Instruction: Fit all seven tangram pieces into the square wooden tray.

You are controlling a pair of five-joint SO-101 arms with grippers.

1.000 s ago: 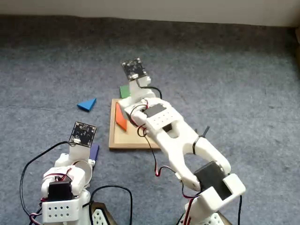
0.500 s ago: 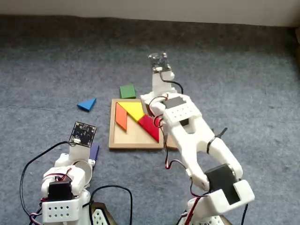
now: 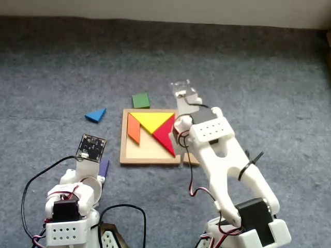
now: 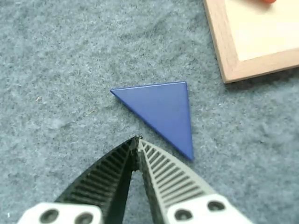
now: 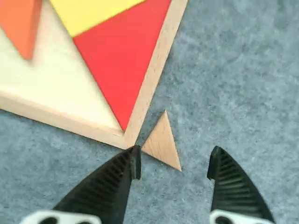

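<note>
**Three pieces in the tray, four on the carpet**

From high up we see the square wooden tray [image 3: 124, 155] lying on the grey carpet [image 3: 258, 77]. Inside it are an orange piece [image 3: 134, 129], a yellow triangle [image 3: 150, 122] and a red triangle [image 3: 164, 137]. The yellow and red ones touch. A green square [image 3: 140, 100] lies just past the tray's far edge. A light blue triangle [image 3: 95, 115] sits apart on the left arm's side.

The right wrist view lets us look closer. The right gripper [image 5: 175, 162] is partly open and holds nothing. It hangs over a pale wood triangle [image 5: 162, 140] that lies just beside the tray's corner, near the red triangle's point.

The left wrist view gives us the left gripper [image 4: 136, 142]. Its jaws are pressed together with nothing between them. Their tips are just beside a dark blue triangle [image 4: 161, 109], flat on the carpet near another tray corner. From high up, a sliver of that piece peeks out beside the left arm [image 3: 72, 201].
</note>
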